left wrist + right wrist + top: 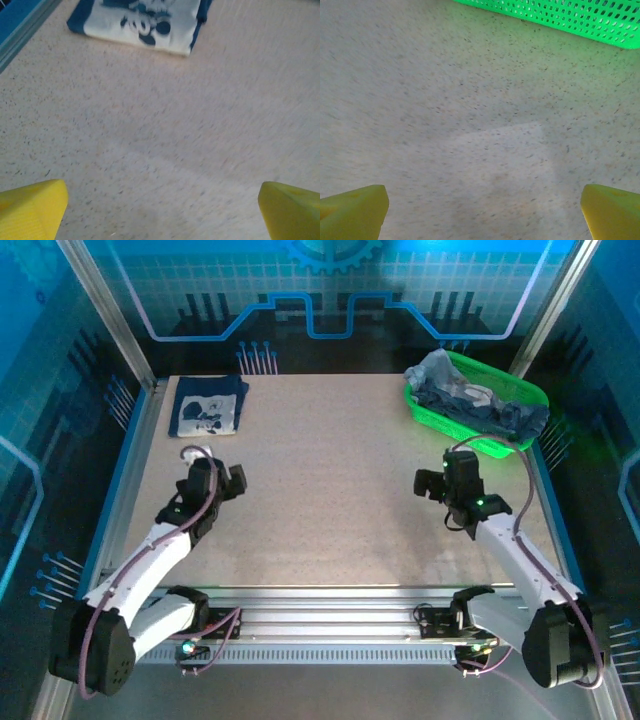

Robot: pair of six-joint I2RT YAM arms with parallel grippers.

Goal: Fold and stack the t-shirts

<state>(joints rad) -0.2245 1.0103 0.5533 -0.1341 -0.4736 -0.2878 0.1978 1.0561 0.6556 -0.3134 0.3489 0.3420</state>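
Your left fingers [32, 207] and right fingers [352, 210] stand wide apart over bare table [330, 470], one folded shirt [208, 406] far left, more shirts [470, 400] heaped in the basket [560, 15].

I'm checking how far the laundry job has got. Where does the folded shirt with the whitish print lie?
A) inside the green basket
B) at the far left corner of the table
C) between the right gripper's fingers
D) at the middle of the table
B: the folded shirt lies flat at the far left corner of the table, well apart from the green basket at the far right.
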